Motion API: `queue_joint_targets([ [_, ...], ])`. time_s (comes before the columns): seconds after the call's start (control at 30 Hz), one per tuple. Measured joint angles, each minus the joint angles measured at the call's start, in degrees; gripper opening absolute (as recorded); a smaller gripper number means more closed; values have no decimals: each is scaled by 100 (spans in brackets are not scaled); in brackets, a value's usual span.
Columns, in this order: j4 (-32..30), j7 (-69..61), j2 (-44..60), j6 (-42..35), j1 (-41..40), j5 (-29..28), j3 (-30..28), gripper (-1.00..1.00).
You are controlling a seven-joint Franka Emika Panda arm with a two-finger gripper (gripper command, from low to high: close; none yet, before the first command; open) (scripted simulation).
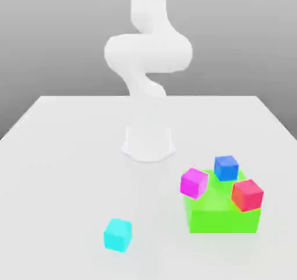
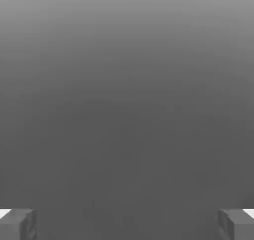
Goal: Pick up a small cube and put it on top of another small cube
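The grey two-finger gripper (image 2: 127, 224) stands spread wide, holding nothing. The small cyan cube (image 1: 118, 235) sits alone on the white table (image 1: 58, 174), apart from the green block (image 1: 223, 215) carrying magenta (image 1: 194, 183), blue (image 1: 225, 168) and red (image 1: 247, 195) cubes.

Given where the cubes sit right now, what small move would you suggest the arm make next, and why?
Probably lower the open gripper toward the small cyan cube. That cube sits alone on the white table, apart from the big green block that carries the magenta cube, blue cube and red cube, and nothing sits between the fingers in the hand view.
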Motion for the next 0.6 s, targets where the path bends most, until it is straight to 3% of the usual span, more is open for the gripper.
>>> queue_joint_targets([
  [0.6,-1724,673,3779,2172,-565,-73,-182,0],
])
